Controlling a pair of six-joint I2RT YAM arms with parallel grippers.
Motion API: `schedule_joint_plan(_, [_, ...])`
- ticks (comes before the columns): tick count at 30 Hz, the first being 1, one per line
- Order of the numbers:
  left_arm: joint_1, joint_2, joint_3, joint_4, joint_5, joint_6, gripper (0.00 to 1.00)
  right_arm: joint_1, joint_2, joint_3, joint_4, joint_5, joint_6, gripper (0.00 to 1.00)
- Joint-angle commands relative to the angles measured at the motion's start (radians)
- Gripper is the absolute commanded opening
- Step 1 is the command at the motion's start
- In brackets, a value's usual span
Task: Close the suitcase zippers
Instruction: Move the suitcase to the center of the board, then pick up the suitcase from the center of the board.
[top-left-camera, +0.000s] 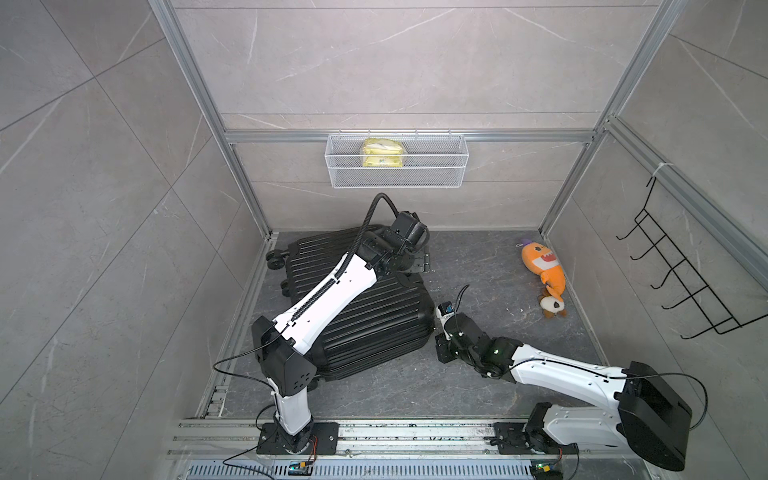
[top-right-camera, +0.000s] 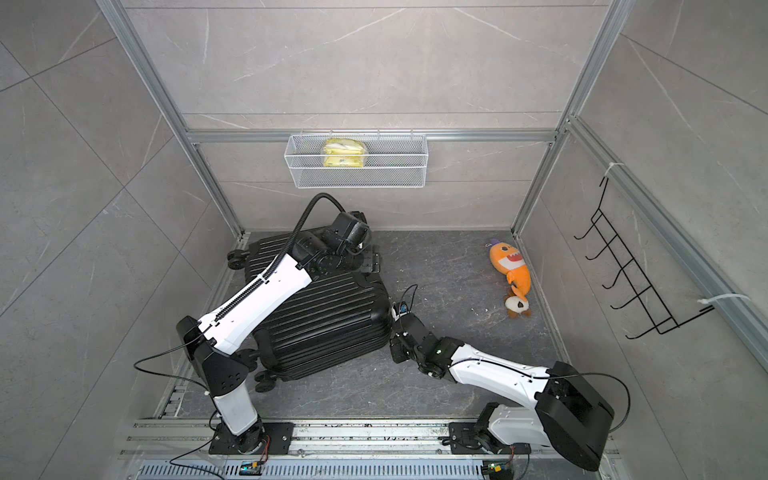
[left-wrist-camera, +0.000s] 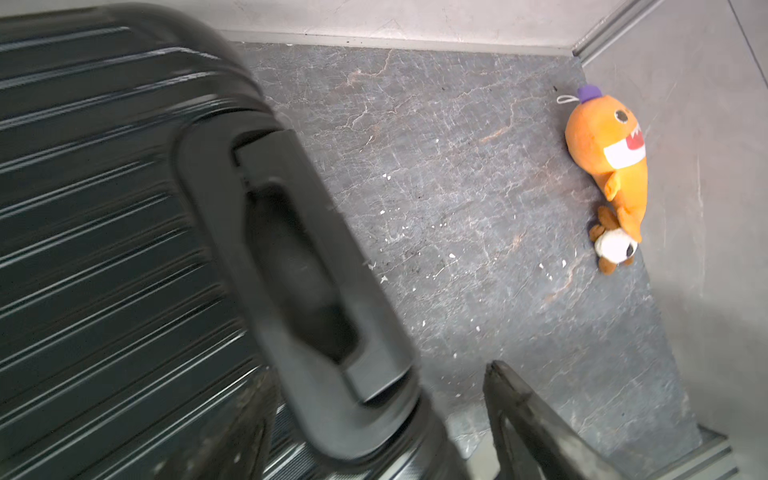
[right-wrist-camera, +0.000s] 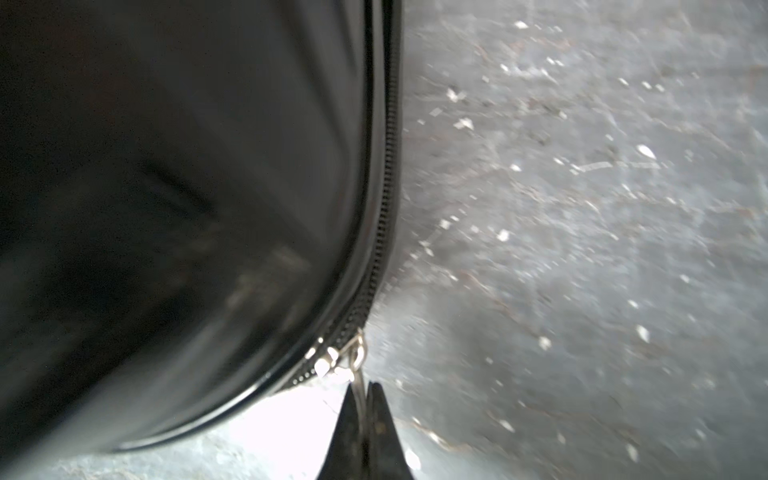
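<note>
Far left first: the suitcase (top-left-camera: 374, 316) lies flat on the dark floor (top-left-camera: 478, 266), hard by the left rail, with its casters (top-left-camera: 274, 261) poking out at the left end. My left arm (top-left-camera: 328, 299) crosses straight over the shell and hides a long strip of the ribs in both top views.

My left gripper (top-left-camera: 417, 261) sits at the far right corner, by the handle (left-wrist-camera: 299, 270). From the wrist, the fingers are spread wide. One finger (left-wrist-camera: 528, 415) is over bare floor, clear of the case. The other is only a dark blur over the shell, cut off at the frame edge. Nothing is gripped.

Moving right to the near right corner, my right gripper (right-wrist-camera: 365, 395) is pinched tight on the zipper pull (right-wrist-camera: 358, 353), its silver ring just beyond the tips. The zippers (right-wrist-camera: 384, 199) run along the seam from there. Blur stops me telling whether the teeth are meshed. From above, my own wrist covers those fingertips.

Further right, an orange plush (top-left-camera: 544, 266) and a small brown one (top-left-camera: 553, 308) lie touching, near the wall.
</note>
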Motion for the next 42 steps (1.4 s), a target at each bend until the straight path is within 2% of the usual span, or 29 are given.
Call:
schedule_joint_plan(1, [0.002,0.032,0.058,-0.063,-0.098,-0.084,0.8,0.026,0.016,0.063,0.099,0.087,-0.017,0.0])
schedule_joint_plan(8, [0.007,0.156,0.179,-0.215,-0.323,-0.22,0.78,0.038,0.033,0.069,0.102,0.089,-0.018,0.0])
schedule_joint_plan(12, [0.01,0.224,0.239,-0.215,-0.276,-0.191,0.77,0.04,0.032,0.071,0.097,0.09,-0.019,0.0])
schedule_joint_plan(15, [0.017,0.25,0.243,-0.181,-0.234,-0.179,0.72,0.041,0.031,0.073,0.095,0.087,-0.02,0.0])
schedule_joint_plan(19, [0.039,0.285,0.241,-0.188,-0.235,-0.208,0.68,0.044,0.021,0.073,0.091,0.09,-0.02,0.0])
schedule_joint_plan(25, [0.058,0.363,0.271,-0.194,-0.211,-0.183,0.65,0.046,0.016,0.071,0.089,0.096,-0.024,0.0])
schedule_joint_plan(28, [0.059,0.391,0.278,-0.188,-0.199,-0.154,0.59,0.046,0.014,0.063,0.091,0.102,-0.025,0.0])
schedule_joint_plan(32, [0.059,0.42,0.285,-0.184,-0.19,-0.098,0.44,0.046,0.006,0.054,0.091,0.112,-0.031,0.0])
schedule_joint_plan(37, [0.059,0.437,0.297,-0.177,-0.171,-0.024,0.2,0.05,-0.012,0.045,0.087,0.122,-0.037,0.0])
schedule_joint_plan(42, [0.056,0.42,0.304,-0.141,-0.096,0.127,0.18,0.053,-0.025,0.024,0.089,0.149,-0.039,0.0])
